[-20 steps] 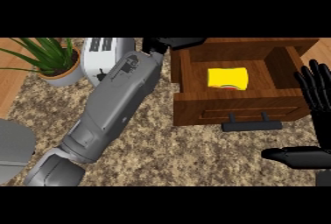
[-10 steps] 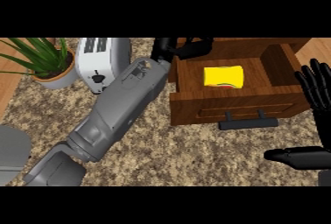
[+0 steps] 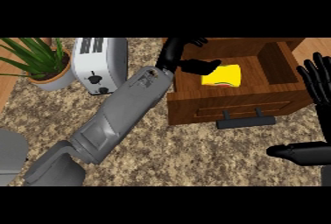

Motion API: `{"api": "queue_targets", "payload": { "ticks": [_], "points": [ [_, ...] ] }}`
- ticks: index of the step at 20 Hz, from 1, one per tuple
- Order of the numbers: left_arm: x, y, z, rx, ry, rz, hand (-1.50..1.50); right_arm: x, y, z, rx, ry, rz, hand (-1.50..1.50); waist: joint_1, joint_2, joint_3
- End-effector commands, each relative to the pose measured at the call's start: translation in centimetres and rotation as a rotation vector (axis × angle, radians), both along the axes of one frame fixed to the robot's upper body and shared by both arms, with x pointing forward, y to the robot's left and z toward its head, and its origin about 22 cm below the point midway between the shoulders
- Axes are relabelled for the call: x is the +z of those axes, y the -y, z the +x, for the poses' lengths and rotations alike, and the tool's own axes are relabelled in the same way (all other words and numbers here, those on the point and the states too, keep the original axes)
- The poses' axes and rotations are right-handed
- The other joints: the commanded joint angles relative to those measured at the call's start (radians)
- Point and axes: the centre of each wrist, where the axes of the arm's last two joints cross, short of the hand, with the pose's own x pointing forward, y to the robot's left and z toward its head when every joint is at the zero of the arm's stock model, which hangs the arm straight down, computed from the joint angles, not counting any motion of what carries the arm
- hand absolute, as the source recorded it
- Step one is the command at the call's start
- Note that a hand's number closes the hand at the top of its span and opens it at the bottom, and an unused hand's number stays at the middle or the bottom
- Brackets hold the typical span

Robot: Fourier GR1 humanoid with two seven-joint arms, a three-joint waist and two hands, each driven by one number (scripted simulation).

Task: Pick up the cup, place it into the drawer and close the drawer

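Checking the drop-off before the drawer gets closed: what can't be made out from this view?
Head view:
- Cup's left end is covered by the left hand, so contact between them is unclear.
- Drawer's back left corner is behind that hand.
- Right hand is cut off by the right edge.
- Plant is cut off by the left edge.

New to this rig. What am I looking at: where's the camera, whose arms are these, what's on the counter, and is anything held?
There is one picture, taken from the robot's head and looking steeply down at a speckled stone counter. The grey forearm crossing the middle ends in the robot's black left hand, at the left wall of the open wooden drawer. A yellow cup sits inside that drawer. The hand's thumb is close to it, but nothing looks gripped. The black right hand rests open at the right edge, fingers up. A white toaster and a potted green plant also stand on the counter.
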Motion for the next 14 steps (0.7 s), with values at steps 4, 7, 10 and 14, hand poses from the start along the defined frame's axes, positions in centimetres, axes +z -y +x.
{"api": "queue_targets", "payload": {
  "ticks": [4, 7, 10, 14],
  "points": [
    [-2.4, -0.1, -1.0, 0.041, 0.031, 0.056, -1.5, -0.4, -0.7, 0.3, 0.02, 0.017, 0.022, -1.5, -0.002, 0.004, 0.0],
    [-0.6, 1.2, -1.3, 0.049, 0.083, -0.008, -1.5, -0.2, -0.5, -0.5, 0.06, -0.001, 0.06, -1.5, -0.011, 0.0, -0.001],
    [-0.5, 1.4, -1.6, 0.03, 0.12, -0.06, -1.5, -0.4, -1.1, -0.5, 0.176, -0.007, 0.126, -1.5, -0.001, -0.002, 0.0],
    [1.7, 1.3, -0.5, 0.011, 0.132, -0.157, -1.5, 0.2, 0.2, -1.7, 0.205, -0.012, 0.076, 1.5, 0.03, -0.007, -0.001]
  ]
}}
